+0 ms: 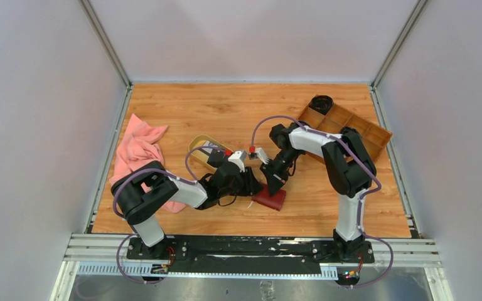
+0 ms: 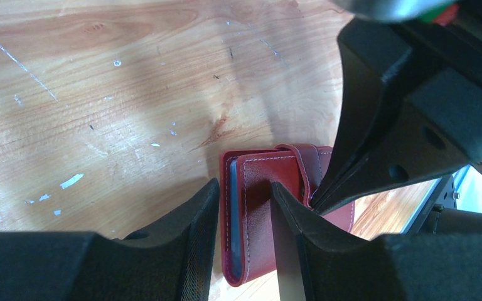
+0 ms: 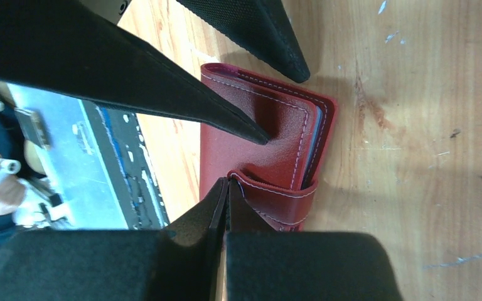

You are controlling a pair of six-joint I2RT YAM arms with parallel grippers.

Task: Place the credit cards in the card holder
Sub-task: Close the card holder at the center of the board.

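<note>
On the wooden table (image 1: pixel 182 106), inside pale grey walls (image 1: pixel 37 94), a pink cloth (image 1: pixel 137 150) lies crumpled at my left and a brown compartment tray (image 1: pixel 358 128) sits at the far right with a round black thing (image 1: pixel 321 102) in its end cell. An oval tan dish (image 1: pixel 199 143) lies near the middle, partly behind my left wrist.

The card holder (image 2: pixel 257 207) lies flat on the wood between my arms, closed over, dark red with pale stitching.

My left gripper (image 2: pixel 245 187) stands part-way apart and clamps one short end of the holder. One finger (image 2: pixel 194 232) rests against its open edge, and the other presses into the leather face.

My right gripper (image 3: pixel 226 182) is fully closed, with no gap between the fingers. Its tips touch the end of the snap tab (image 3: pixel 276 191), which curls over the holder's edge. Whether the tab is pinched between them I cannot tell.

From above, my two wrists cover only the upper part of the holder and a broad red area shows. A blue-grey layer shows inside its open edge, but I cannot say whether that is a pocket or one of the credit cards.
</note>
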